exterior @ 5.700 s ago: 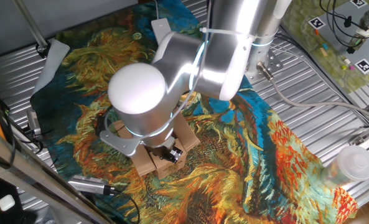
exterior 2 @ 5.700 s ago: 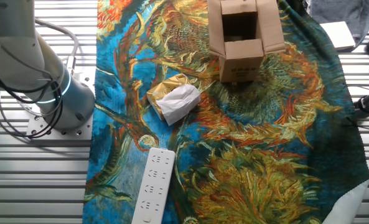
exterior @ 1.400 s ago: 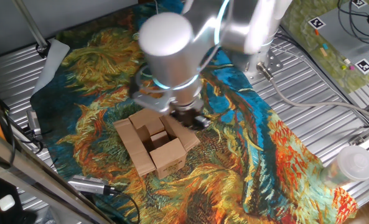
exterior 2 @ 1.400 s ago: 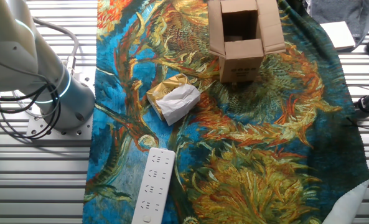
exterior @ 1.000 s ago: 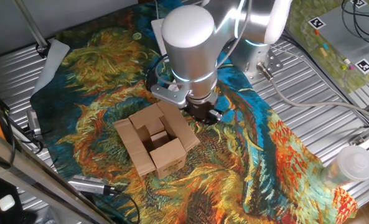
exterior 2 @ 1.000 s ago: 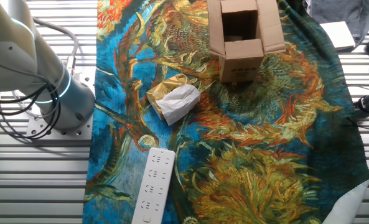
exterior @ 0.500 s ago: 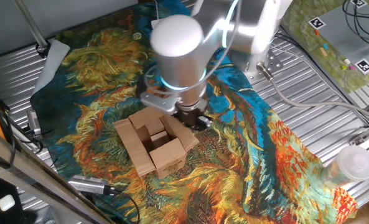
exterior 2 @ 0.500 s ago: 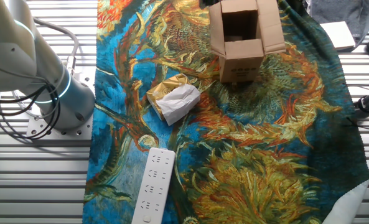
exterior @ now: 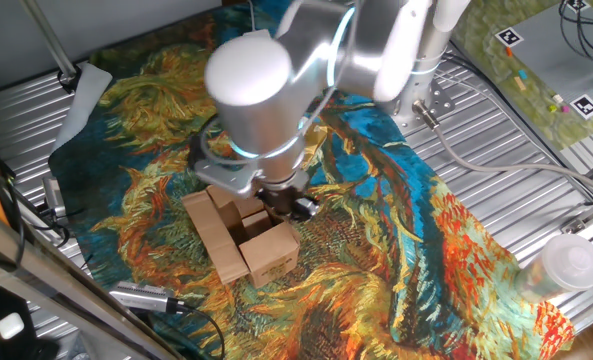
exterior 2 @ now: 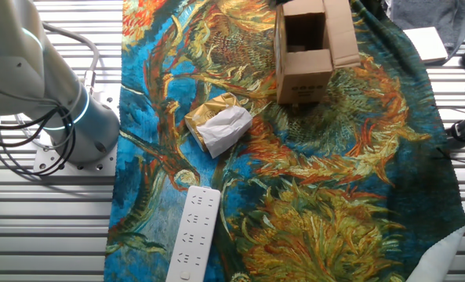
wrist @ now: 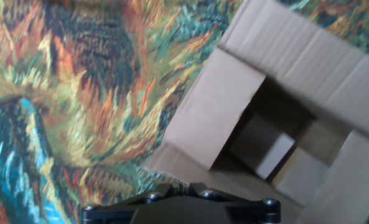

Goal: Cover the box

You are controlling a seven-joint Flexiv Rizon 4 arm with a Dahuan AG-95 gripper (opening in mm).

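One box (exterior: 248, 238), its top open, with our arm bent low over it.

We see the brown cardboard box standing on the painted cloth (exterior: 396, 250), near that cloth's edge in the other fixed view, with its flaps not folded shut; in that view the flap on the arm's side stands nearly upright while the opposite flap leans outward, and the dark inside shows. Our gripper (exterior: 286, 203) hangs just beside the box's rim, under the big white joint (exterior: 251, 85) that hides most of it. From the hand view we look down past a raised flap into the box, and only the dark gripper body shows at the bottom edge, so we cannot tell how the fingers stand. Well apart from the box, in the other fixed view, lie a crumpled white-and-yellow wrapper (exterior 2: 219, 124) and a white power strip (exterior 2: 192, 233).
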